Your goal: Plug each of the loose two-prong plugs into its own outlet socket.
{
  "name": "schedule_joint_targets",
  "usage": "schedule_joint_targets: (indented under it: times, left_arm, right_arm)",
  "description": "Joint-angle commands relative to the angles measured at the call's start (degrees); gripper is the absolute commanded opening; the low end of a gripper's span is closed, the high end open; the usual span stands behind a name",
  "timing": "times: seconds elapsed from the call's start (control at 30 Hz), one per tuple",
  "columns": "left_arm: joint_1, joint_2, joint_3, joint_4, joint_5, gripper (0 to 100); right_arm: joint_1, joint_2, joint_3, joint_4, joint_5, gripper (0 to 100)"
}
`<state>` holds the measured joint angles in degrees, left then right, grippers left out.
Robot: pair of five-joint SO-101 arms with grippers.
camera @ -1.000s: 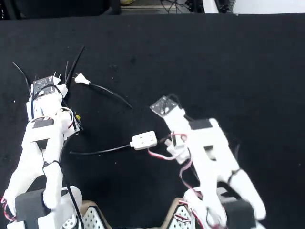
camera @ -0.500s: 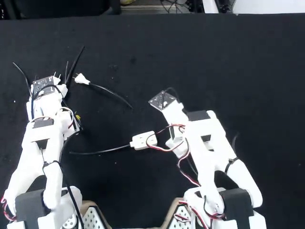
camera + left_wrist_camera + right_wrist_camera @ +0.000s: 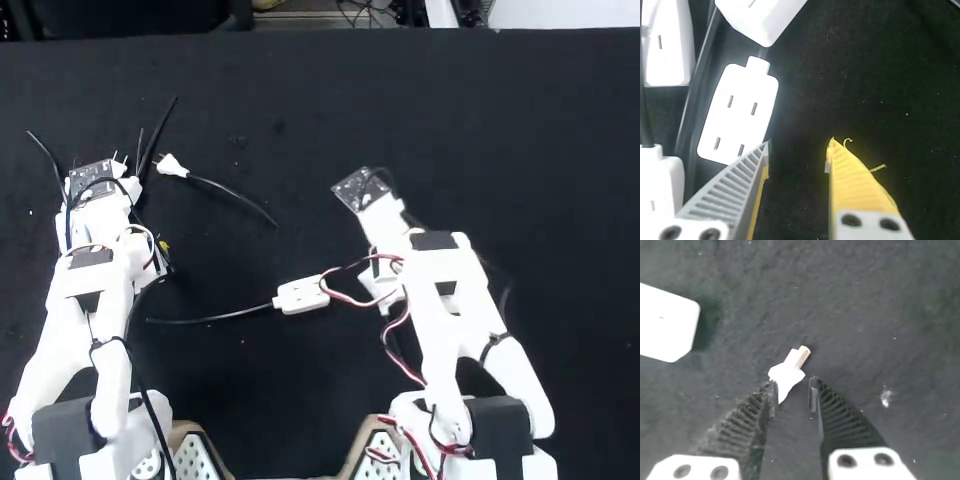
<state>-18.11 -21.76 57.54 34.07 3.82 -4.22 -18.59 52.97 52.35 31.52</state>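
Note:
A white outlet socket (image 3: 302,294) on a black cord lies mid-table. My right gripper (image 3: 360,190) is beyond it and to its right, part open, with a small white two-prong plug (image 3: 786,374) lying loose at its fingertips (image 3: 768,391). Another loose plug (image 3: 170,165) on a black cord lies at the far left. My left gripper (image 3: 92,176) is next to it, open (image 3: 797,145), with bare cloth between its fingers. Just off its grey finger lies a white double socket block (image 3: 737,122).
More white socket blocks (image 3: 665,42) crowd around the left gripper, and black cords (image 3: 150,130) fan out beyond it. A white block (image 3: 665,330) lies off to one side of the right gripper. Black cloth (image 3: 500,130) covers the table, open at the far right.
My right arm has swung away from the outlet socket, first toward the left, then farther back and to the right. The left arm has stayed put.

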Motion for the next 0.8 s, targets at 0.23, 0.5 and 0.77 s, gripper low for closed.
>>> schedule_joint_targets:
  times: [0.23, 0.5, 0.77]
  left_arm:
    - [-0.48, -2.02, -0.40, -0.79, 0.26, 18]
    - [-0.48, -2.02, -0.48, -0.79, 0.26, 18]
    - [-0.48, -2.02, -0.48, -0.79, 0.26, 18]
  right_arm:
    - [5.71, -1.10, -3.47, 4.13, -0.62, 9.6]
    - [4.31, -1.63, -4.62, 11.52, -1.23, 9.6]
    - [-0.18, -4.18, -0.40, 4.31, -3.08, 10.0]
